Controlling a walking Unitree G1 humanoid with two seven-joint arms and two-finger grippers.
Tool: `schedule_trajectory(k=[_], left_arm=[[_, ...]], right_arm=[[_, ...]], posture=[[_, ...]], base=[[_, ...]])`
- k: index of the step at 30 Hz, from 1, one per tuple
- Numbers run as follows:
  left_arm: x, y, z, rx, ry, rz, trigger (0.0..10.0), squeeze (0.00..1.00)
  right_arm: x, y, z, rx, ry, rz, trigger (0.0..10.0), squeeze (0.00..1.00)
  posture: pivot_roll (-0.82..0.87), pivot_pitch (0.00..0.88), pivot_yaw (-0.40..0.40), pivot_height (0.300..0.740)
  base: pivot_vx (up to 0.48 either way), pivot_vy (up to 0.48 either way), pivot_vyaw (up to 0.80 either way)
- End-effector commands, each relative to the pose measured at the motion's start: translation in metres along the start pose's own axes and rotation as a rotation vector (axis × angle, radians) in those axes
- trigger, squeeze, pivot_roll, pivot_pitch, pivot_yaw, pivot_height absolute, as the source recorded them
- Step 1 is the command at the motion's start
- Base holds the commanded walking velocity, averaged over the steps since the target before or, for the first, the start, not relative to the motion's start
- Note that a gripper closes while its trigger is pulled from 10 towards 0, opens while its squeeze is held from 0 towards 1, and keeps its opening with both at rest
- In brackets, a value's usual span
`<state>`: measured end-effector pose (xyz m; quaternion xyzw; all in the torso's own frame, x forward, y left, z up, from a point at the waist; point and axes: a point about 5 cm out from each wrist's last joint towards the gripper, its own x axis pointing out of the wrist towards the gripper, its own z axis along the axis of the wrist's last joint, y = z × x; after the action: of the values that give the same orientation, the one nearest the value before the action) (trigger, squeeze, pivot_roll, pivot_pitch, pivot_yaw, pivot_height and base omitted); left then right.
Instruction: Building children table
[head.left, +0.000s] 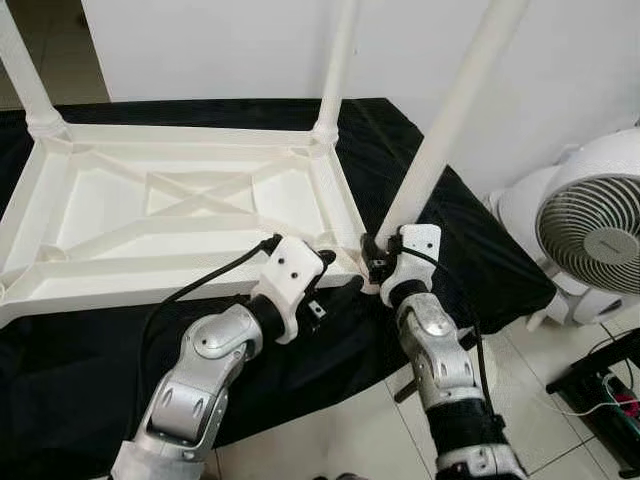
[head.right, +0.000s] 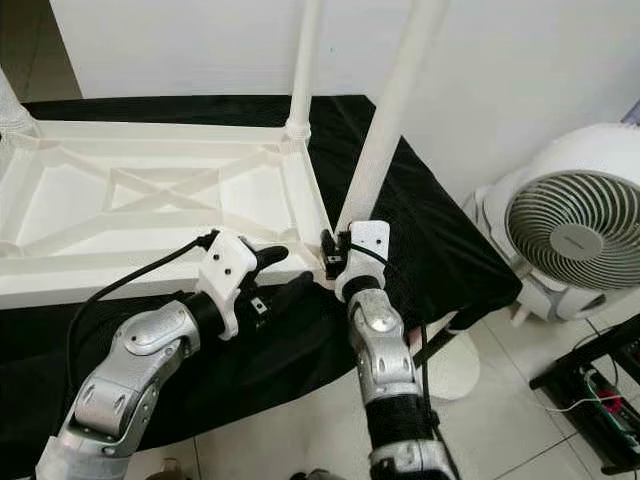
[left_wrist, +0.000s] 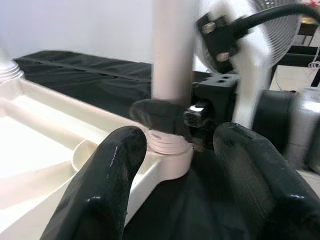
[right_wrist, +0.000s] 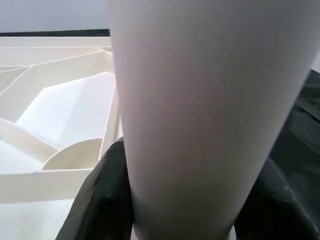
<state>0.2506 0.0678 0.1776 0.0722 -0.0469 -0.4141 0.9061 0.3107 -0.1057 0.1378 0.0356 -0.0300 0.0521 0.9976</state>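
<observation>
A white plastic table top (head.left: 150, 285) lies upside down on a black cloth (head.left: 470, 240). Two legs stand in its far corners, one at the far right (head.left: 335, 60). A third white leg (head.left: 445, 130) rises tilted from the near right corner socket (left_wrist: 167, 150). My right gripper (head.left: 375, 262) is shut on this leg just above the socket, and its fingers (right_wrist: 100, 200) wrap the leg (right_wrist: 200, 100). My left gripper (head.left: 335, 275) is open at the same corner. Its two fingers (left_wrist: 107, 185) stand wide apart, just short of the socket.
A white floor fan (head.left: 590, 225) stands on the tiled floor to the right of the cloth-covered surface. A black stand with cables (head.left: 600, 390) sits at the lower right. A white wall runs behind the table.
</observation>
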Motion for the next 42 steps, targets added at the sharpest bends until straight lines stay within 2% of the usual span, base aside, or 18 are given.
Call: schedule_trajectory(k=[1, 5, 6, 13, 15, 18, 19, 20, 21, 22, 23, 24, 25, 29, 31, 38, 42], left_arm=[[0.002, -0.002, 0.0, -0.01, -0.002, 0.032, 10.0, 0.0], [0.002, -0.003, -0.001, -0.01, 0.0, 0.03, 10.0, 0.0], [0.002, -0.003, -0.001, -0.01, 0.001, 0.03, 10.0, 0.0], [0.003, -0.002, 0.0, -0.008, -0.001, 0.028, 10.0, 0.0], [0.003, -0.003, 0.0, -0.007, -0.002, 0.026, 10.0, 0.0], [0.003, -0.003, -0.001, -0.001, 0.004, 0.022, 10.0, 0.0], [0.003, -0.002, -0.001, 0.002, 0.005, 0.019, 10.0, 0.0], [0.003, -0.002, -0.001, 0.002, 0.005, 0.019, 10.0, 0.0], [0.002, -0.002, -0.001, 0.003, 0.005, 0.019, 10.0, 0.0], [0.002, -0.002, -0.001, 0.003, 0.005, 0.019, 10.0, 0.0], [0.001, 0.0, -0.001, 0.005, 0.008, 0.021, 10.0, 0.0], [0.001, 0.0, -0.001, 0.005, 0.008, 0.021, 10.0, 0.0], [0.001, 0.001, -0.001, 0.007, 0.008, 0.022, 10.0, 0.0], [0.001, 0.002, 0.0, 0.011, 0.007, 0.02, 10.0, 0.0], [0.002, 0.004, 0.001, 0.013, 0.006, 0.021, 10.0, 0.0], [0.004, 0.005, 0.002, 0.015, 0.0, 0.021, 10.0, 0.0], [0.006, 0.007, 0.004, 0.019, -0.007, 0.029, 10.0, 0.0]], right_arm=[[-0.005, 0.003, -0.007, 0.0, 0.045, 0.051, 10.0, 0.0], [-0.007, -0.002, -0.006, 0.008, 0.066, 0.019, 10.0, 0.0], [-0.008, -0.002, -0.006, 0.005, 0.077, 0.014, 10.0, 1.0], [-0.01, 0.0, 0.004, 0.048, 0.049, 0.08, 10.0, 1.0], [-0.009, -0.008, 0.01, 0.044, 0.03, 0.095, 10.0, 1.0], [-0.01, -0.019, 0.013, 0.093, 0.058, 0.165, 10.0, 1.0], [-0.012, -0.026, 0.015, 0.097, 0.065, 0.204, 10.0, 0.95], [-0.012, -0.026, 0.015, 0.097, 0.065, 0.204, 10.0, 0.95], [-0.013, -0.03, 0.016, 0.089, 0.065, 0.242, 10.0, 0.03], [-0.013, -0.03, 0.016, 0.089, 0.065, 0.242, 10.0, 0.03], [-0.018, -0.038, 0.018, 0.031, 0.06, 0.358, 10.0, 0.0], [-0.018, -0.038, 0.018, 0.031, 0.06, 0.358, 10.0, 0.0], [-0.021, -0.05, 0.016, -0.064, 0.064, 0.448, 10.0, 0.0], [-0.019, -0.063, 0.014, -0.122, 0.067, 0.476, 10.0, 0.0], [-0.013, -0.073, 0.012, -0.168, 0.063, 0.516, 10.0, 0.0], [-0.004, -0.075, 0.005, -0.208, 0.094, 0.613, 10.0, 0.0], [0.015, -0.067, 0.001, -0.224, 0.1, 0.647, 10.0, 0.0]], posture=[[0.08, 0.06, -0.128, 0.74], [0.08, 0.056, -0.131, 0.74], [0.08, 0.056, -0.131, 0.74], [0.08, 0.047, -0.129, 0.74], [0.07, 0.044, -0.128, 0.74], [0.07, 0.044, -0.126, 0.74], [0.07, 0.046, -0.124, 0.74], [0.07, 0.046, -0.124, 0.74], [0.07, 0.046, -0.124, 0.74], [0.07, 0.046, -0.124, 0.74], [0.07, 0.046, -0.12, 0.74], [0.07, 0.046, -0.12, 0.74], [0.07, 0.046, -0.112, 0.74], [0.08, 0.048, -0.111, 0.74], [0.07, 0.048, -0.101, 0.74], [0.07, 0.05, -0.098, 0.74], [0.08, 0.049, -0.1, 0.74]], base=[[0.0, 0.0, 0.0], [0.0, 0.0, 0.0], [0.0, 0.0, 0.0], [0.0, 0.0, 0.0], [0.0, 0.0, 0.0], [0.0, 0.0, 0.0], [0.0, 0.0, 0.0], [0.0, 0.0, 0.0], [0.0, 0.0, 0.0], [0.0, 0.0, 0.0], [0.0, 0.0, 0.0], [0.0, 0.0, 0.0], [0.0, 0.0, 0.0], [0.0, 0.0, 0.0], [0.0, 0.0, 0.0], [0.0, 0.0, 0.0], [0.0, 0.0, 0.0]])
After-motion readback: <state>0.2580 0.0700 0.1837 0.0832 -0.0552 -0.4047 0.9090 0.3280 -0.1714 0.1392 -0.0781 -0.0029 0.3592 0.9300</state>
